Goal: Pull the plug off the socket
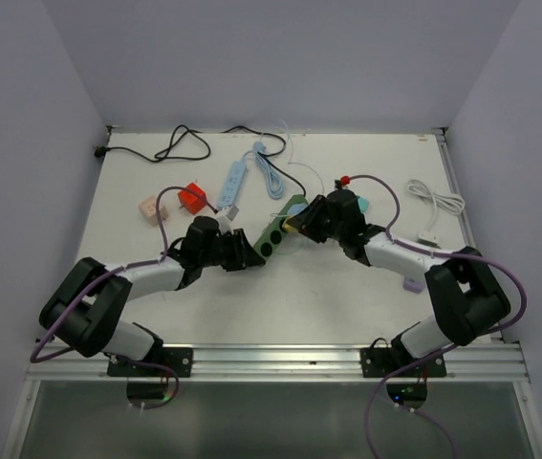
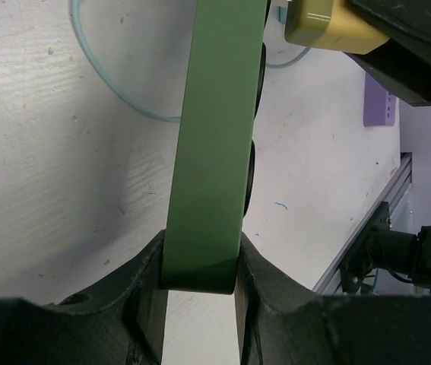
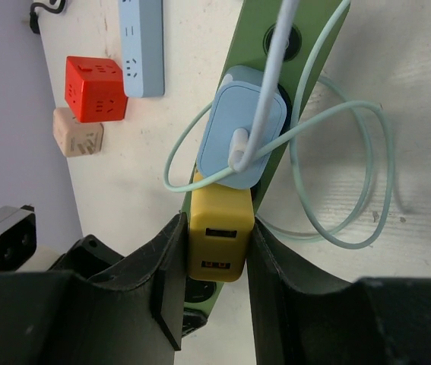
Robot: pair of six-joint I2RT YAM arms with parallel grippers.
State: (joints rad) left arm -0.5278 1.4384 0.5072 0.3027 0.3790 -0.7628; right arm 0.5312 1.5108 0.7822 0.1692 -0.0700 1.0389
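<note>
A green power strip [image 1: 280,229] lies at the table's middle, seen edge-on in the left wrist view [image 2: 215,144] and sockets-up in the right wrist view [image 3: 306,53]. My left gripper [image 2: 200,304] is shut on its near end. A yellow USB plug [image 3: 219,236] sits in the strip, also in the left wrist view [image 2: 325,26]. My right gripper [image 3: 215,262] is shut on the yellow plug's sides. A light blue plug [image 3: 242,137] with a pale green cable [image 3: 375,190] sits in the socket beside it.
A blue power strip [image 1: 233,180], a red cube socket [image 1: 192,198] and a beige cube [image 1: 149,207] lie at the back left. A black cable [image 1: 170,148] runs along the back. A white cable [image 1: 435,201] lies at the right, a purple item [image 2: 377,103] near the right arm.
</note>
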